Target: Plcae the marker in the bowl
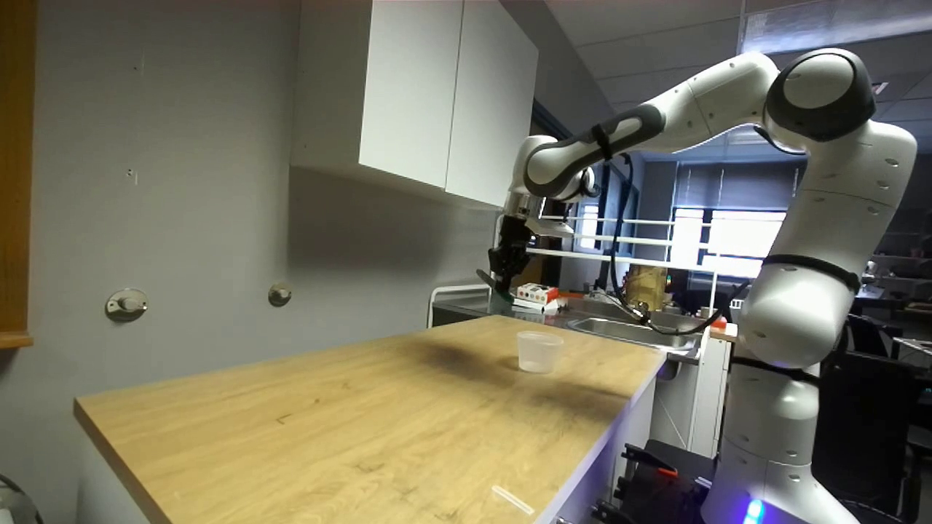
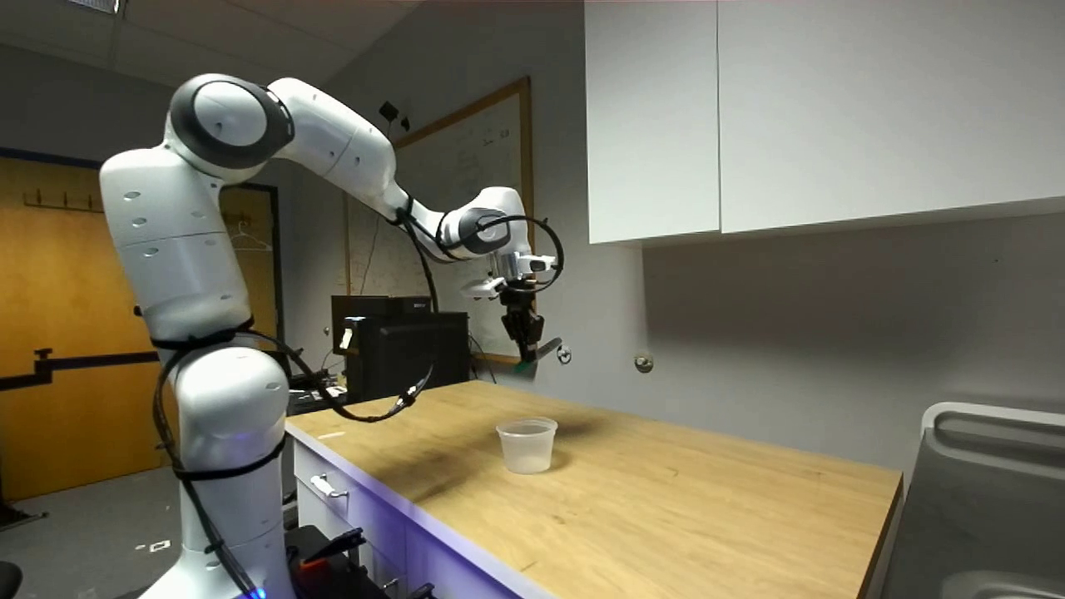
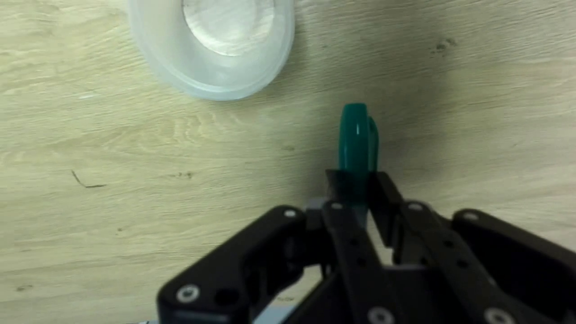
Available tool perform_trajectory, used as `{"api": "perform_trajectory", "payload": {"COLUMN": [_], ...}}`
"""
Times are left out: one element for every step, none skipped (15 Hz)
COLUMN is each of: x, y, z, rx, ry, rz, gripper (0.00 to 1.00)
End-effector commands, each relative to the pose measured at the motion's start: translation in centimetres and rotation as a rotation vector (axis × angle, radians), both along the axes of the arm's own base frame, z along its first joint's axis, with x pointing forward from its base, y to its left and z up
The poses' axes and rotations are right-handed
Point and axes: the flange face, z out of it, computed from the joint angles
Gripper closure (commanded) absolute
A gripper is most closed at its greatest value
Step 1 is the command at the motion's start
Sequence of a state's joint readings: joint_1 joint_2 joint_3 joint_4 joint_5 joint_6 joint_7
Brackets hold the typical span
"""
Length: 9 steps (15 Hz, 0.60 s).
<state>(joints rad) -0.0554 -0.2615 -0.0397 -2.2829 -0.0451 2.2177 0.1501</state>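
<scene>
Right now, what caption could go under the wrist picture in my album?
The gripper pinches a teal-ended marker above the tabletop, with part of the translucent bowl showing at the top.

Marker (image 3: 354, 139): rear part hidden by hand (image 3: 358, 184) in wrist view; in both exterior views, middle covered by hand, green end barely discernible. Hand slightly blurred, cut off at bottom of wrist view. Bowl (image 3: 216, 74): rim partly cut off at top there. Desk (image 1: 328, 422): nearest robot-side corner cut off in both exterior views. White strip (image 1: 512, 500) beside desk's robot-side edge: too small to identify. In an exterior view, box (image 1: 537, 293) past desk's far edge: markings unreadable.
</scene>
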Motion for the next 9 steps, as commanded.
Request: {"api": "perform_trajectory", "payload": {"x": [-3.9, -4.7, -5.3, -6.0, -6.6, -7.1, -7.5, -7.9, -8.2], "y": [-2.6, -3.2, -3.7, -4.0, -4.2, -4.2, -4.2, -4.2, -4.2], "z": [-0.5, -1.1, -1.6, -2.2, -2.8, -3.3, -3.9, -4.5, -5.1], "rx": [0.013, 0.017, 0.021, 0.025, 0.027, 0.032, 0.035, 0.035, 0.039], "ry": [-0.057, -0.060, -0.063, -0.064, -0.064, -0.061, -0.059, -0.056, -0.051], "rz": [-0.084, -0.101, -0.115, -0.127, -0.137, -0.143, -0.149, -0.157, -0.163], "gripper": [0.92, 0.92, 0.92, 0.92, 0.92, 0.92, 0.92, 0.92, 0.92]}}
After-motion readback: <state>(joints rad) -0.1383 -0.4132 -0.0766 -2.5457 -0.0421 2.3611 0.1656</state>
